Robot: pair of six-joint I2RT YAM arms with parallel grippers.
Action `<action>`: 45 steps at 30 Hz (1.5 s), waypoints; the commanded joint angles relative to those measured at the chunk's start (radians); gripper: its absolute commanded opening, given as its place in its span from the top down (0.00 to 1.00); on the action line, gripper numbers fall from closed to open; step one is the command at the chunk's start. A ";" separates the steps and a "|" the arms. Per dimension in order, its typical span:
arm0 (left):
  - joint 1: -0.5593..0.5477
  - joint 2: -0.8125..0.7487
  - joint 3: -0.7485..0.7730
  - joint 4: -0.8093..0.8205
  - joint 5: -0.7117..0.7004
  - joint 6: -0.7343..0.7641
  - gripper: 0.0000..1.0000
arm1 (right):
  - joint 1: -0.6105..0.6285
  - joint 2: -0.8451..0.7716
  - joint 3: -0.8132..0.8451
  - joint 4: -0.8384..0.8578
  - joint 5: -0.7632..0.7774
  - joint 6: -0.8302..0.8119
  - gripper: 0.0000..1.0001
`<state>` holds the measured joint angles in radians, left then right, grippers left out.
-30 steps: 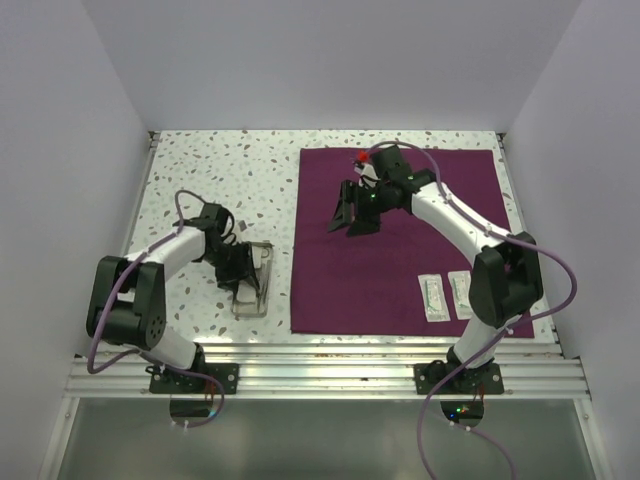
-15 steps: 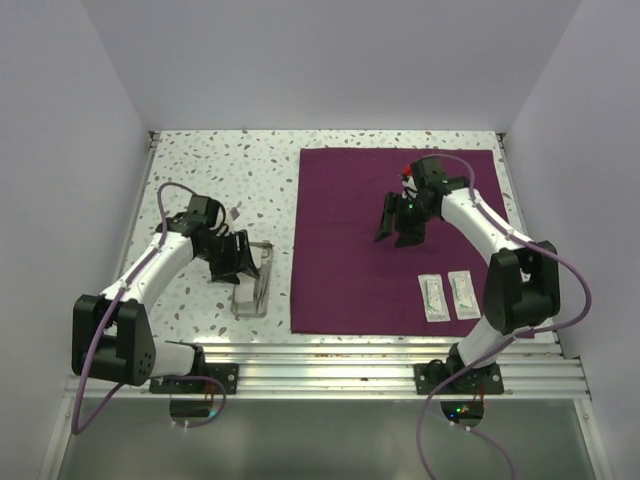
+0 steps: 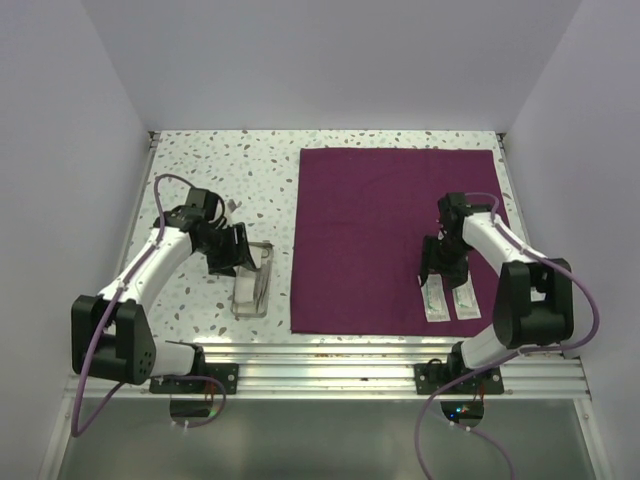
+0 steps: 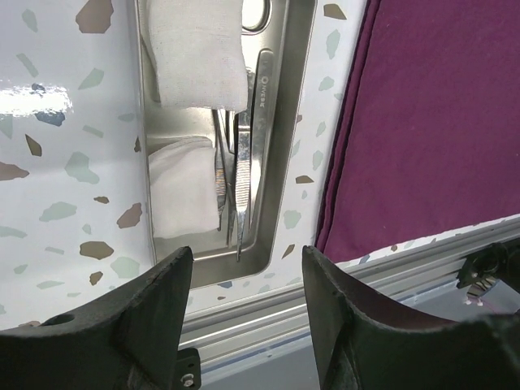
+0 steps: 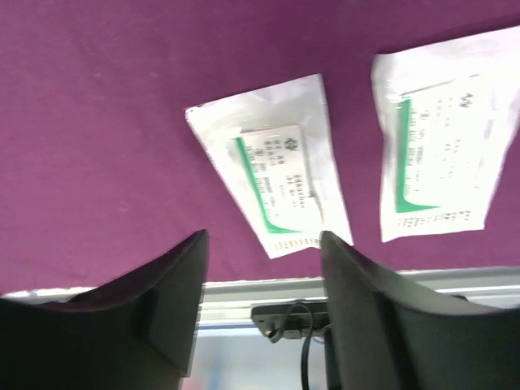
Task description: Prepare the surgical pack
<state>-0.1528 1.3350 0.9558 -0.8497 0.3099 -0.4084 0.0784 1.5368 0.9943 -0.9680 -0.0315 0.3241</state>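
Your right end effector (image 5: 260,241), open and holding nothing, hangs just above the left white packet (image 5: 272,171) at the near right corner of the purple cloth (image 5: 97,81), and the packet's long axis seems to run toward you, between the fingers.

The cloth (image 3: 390,240) is plain dark magenta-purple. On it lie two white packets (image 5: 276,183) with green stripes and grey print. Beside the cloth, the table (image 3: 200,170) is white speckled grey, brown and teal; the tray (image 4: 292,97) is shiny silver, its gauze (image 4: 199,49) white.
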 commanded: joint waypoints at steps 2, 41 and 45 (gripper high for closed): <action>0.001 0.018 0.038 0.021 0.034 0.020 0.40 | -0.002 0.054 0.035 -0.034 0.061 -0.028 0.30; -0.005 0.007 0.064 0.064 0.165 0.006 0.37 | 0.004 0.209 0.089 -0.012 0.058 -0.016 0.50; -0.030 0.013 0.069 0.096 0.189 -0.010 0.37 | 0.003 0.174 0.115 -0.031 0.033 0.004 0.54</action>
<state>-0.1616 1.3586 0.9974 -0.8150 0.4404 -0.4057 0.0784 1.7741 1.0641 -0.9810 0.0105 0.3038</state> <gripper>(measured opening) 0.627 0.466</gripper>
